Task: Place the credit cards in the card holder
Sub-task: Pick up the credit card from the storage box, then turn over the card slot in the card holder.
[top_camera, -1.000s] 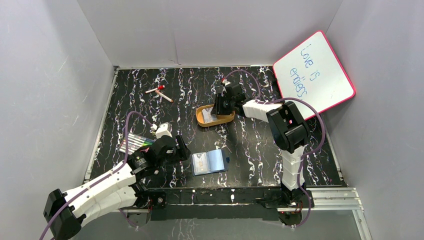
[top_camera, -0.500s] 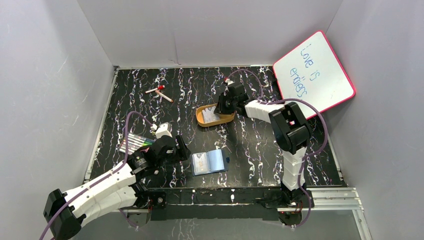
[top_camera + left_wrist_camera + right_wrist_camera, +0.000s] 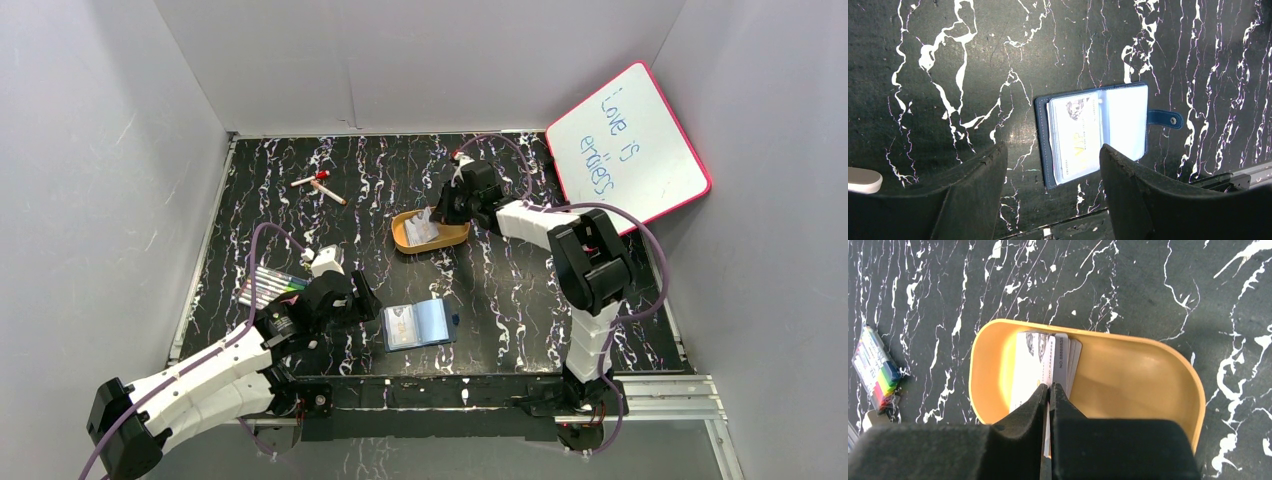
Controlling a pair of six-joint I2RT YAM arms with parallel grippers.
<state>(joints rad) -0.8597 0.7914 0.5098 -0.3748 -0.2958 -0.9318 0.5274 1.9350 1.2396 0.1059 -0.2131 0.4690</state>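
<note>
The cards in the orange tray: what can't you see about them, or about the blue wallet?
- Right wrist view: the pale grey-white credit cards overlap in the orange oval tray, count unclear; the right gripper covers their near ends.
- Top view: card print too small.
- Left wrist view: the left gripper covers part of the lower edge of the navy-blue card holder.

Credit cards (image 3: 1040,365): overlapped stack, count unclear; lower ends hidden behind right gripper (image 3: 1049,388); print unreadable from above.
Orange tray (image 3: 1128,375): near rim hidden likewise.
Card holder (image 3: 1118,120): part of lower edge behind a finger (image 3: 1133,190) of left gripper (image 3: 1052,150).
White rounded object (image 3: 860,179): cut by left edge, unidentifiable.
</note>
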